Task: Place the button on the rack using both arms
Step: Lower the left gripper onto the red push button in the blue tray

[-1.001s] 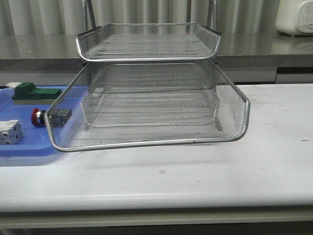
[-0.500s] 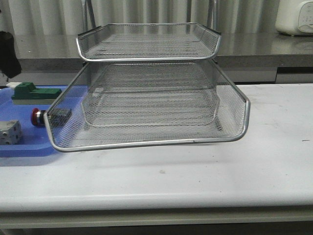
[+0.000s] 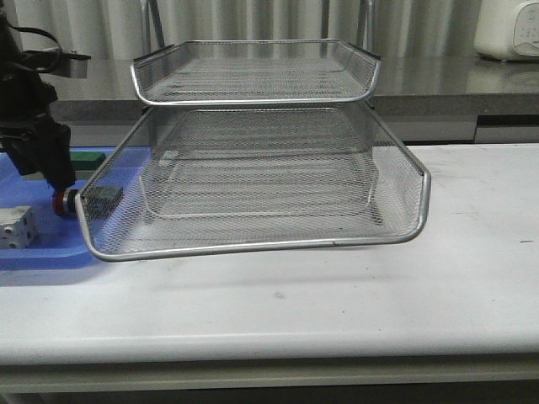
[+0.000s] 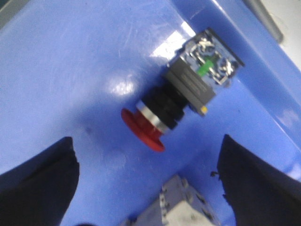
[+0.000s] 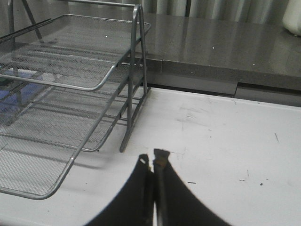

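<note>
left gripper (image 4: 146, 183): wide open, the two black fingers (image 4: 35, 181) sit well apart with the button in the gap between them, not touching it. Holding nothing. In the front view it hangs at the far left, right over the red head.

right gripper (image 5: 152, 162): fingertips pressed together, no gap at all, nothing between them. It's over bare white table (image 5: 225, 141) to the right of the rack, and not visible in the front view.

button (image 4: 181, 106): lying on its side on the blue tray. Red mushroom head points left, dark body with the green and yellow marks points right toward the rack. From the front most of the red head (image 3: 61, 202) shows below the gripper, and the body is seen through the mesh.

blue tray (image 4: 70, 61): flat, on the left end of the table, its right part goes behind the rack's lower tier.

white block (image 3: 17, 225): on the tray near the button, closer to the front edge. Cut off at the left edge of the front view.

green block (image 3: 84, 157): mostly hidden behind the left arm, just a strip of green visible.

rack (image 3: 253, 181): middle of the table, wire mesh. The lowest tier sticks out toward the camera and the top tier sits further back. No items lie in any tier, as far as the mesh lets me see.

hard to tell: how high the left gripper sits above the tray.
</note>
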You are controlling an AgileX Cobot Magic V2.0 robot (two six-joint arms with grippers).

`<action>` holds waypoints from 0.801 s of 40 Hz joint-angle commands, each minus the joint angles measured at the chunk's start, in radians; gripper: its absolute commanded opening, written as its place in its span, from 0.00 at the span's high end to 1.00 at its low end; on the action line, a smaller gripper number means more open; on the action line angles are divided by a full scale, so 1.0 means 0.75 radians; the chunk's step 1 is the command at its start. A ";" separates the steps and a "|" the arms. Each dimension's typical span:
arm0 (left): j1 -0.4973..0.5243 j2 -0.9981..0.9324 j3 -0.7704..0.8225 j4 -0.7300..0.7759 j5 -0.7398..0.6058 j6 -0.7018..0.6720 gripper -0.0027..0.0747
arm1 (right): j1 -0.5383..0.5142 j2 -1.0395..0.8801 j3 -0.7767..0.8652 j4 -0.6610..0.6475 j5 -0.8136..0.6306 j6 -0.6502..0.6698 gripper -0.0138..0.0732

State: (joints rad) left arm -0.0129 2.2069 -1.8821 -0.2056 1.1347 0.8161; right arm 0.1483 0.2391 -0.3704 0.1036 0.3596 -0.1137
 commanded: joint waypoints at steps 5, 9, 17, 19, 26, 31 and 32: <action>-0.036 -0.021 -0.094 -0.048 0.005 0.030 0.23 | -0.003 0.012 -0.035 0.008 -0.114 -0.002 0.91; -0.052 0.014 -0.127 -0.048 0.007 0.032 0.23 | -0.003 0.012 -0.035 0.008 -0.114 -0.002 0.91; -0.079 0.062 -0.188 -0.048 0.010 0.033 0.23 | -0.003 0.012 -0.035 0.008 -0.114 -0.002 0.91; -0.079 0.072 -0.191 -0.048 0.010 0.033 0.23 | -0.003 0.012 -0.035 0.008 -0.114 -0.002 0.91; -0.079 0.098 -0.194 -0.048 0.027 0.035 0.23 | -0.003 0.012 -0.035 0.008 -0.114 -0.002 0.91; -0.079 0.112 -0.194 -0.048 0.028 0.035 0.23 | -0.003 0.012 -0.035 0.008 -0.114 -0.002 0.91; -0.079 0.113 -0.194 -0.048 0.028 0.035 0.23 | -0.003 0.012 -0.035 0.008 -0.114 -0.002 0.91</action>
State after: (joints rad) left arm -0.0674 2.3535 -1.9998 -0.2208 1.1590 0.8411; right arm 0.1483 0.2391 -0.3704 0.1043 0.3596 -0.1137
